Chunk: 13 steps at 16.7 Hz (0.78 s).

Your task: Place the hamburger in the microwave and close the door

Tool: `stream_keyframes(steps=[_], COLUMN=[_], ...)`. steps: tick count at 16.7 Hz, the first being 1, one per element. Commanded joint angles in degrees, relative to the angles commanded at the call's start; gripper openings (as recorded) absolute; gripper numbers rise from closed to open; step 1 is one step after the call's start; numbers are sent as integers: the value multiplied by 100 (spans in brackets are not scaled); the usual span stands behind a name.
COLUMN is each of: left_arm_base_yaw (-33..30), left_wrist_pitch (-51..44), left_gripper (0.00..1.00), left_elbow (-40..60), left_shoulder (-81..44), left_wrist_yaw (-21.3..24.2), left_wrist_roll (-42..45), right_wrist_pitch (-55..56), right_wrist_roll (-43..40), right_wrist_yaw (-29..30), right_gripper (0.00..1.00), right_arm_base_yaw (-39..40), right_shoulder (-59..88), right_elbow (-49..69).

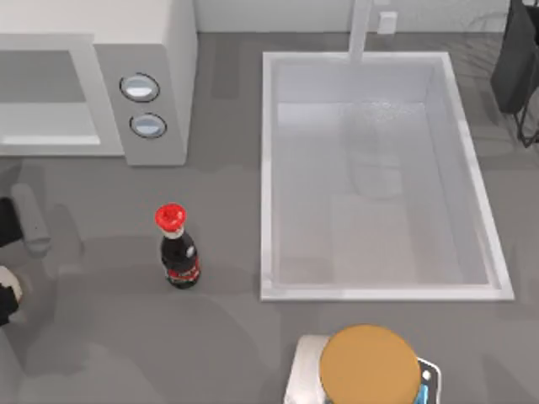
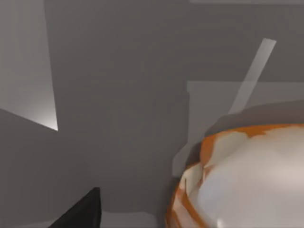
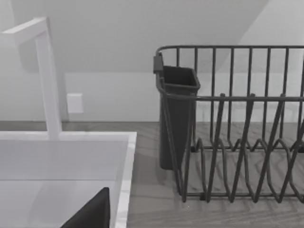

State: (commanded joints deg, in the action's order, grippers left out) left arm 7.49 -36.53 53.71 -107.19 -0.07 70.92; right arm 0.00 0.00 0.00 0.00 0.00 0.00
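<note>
The left gripper [image 1: 8, 295] sits at the desk's [image 1: 101, 353] left edge, below the microwave [image 1: 143, 76], and the hamburger [image 2: 247, 180] looms right against its wrist camera. It looks held, but the finger gap can't be made out. The bun is probably light and squashy, so a gentle pinch across its sides seems best. The microwave's cavity looks open, with bare desk between it and the gripper. The bottle [image 1: 178, 248] stands right of that path. The right arm's gripper can't be judged; its camera faces the sink [image 3: 71, 156] and rack [image 3: 237, 133].
</note>
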Motion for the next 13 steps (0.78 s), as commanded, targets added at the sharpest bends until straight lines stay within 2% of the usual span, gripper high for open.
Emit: stream_keyframes(steps=[2,13], left_arm_base_yaw=[0,0], left_wrist_pitch=[0,0], left_gripper=[100,17], left_elbow=[0,0], left_shoulder=[0,0], left_wrist_yaw=[0,0], left_wrist_roll=[0,0], right_wrist_pitch=[0,0], right_wrist_roll=[0,0], right_wrist_yaw=[0,0], right_gripper=[100,100], right_arm_base_yaw=[0,0], right_shoulder=[0,0], right_elbow=[0,0])
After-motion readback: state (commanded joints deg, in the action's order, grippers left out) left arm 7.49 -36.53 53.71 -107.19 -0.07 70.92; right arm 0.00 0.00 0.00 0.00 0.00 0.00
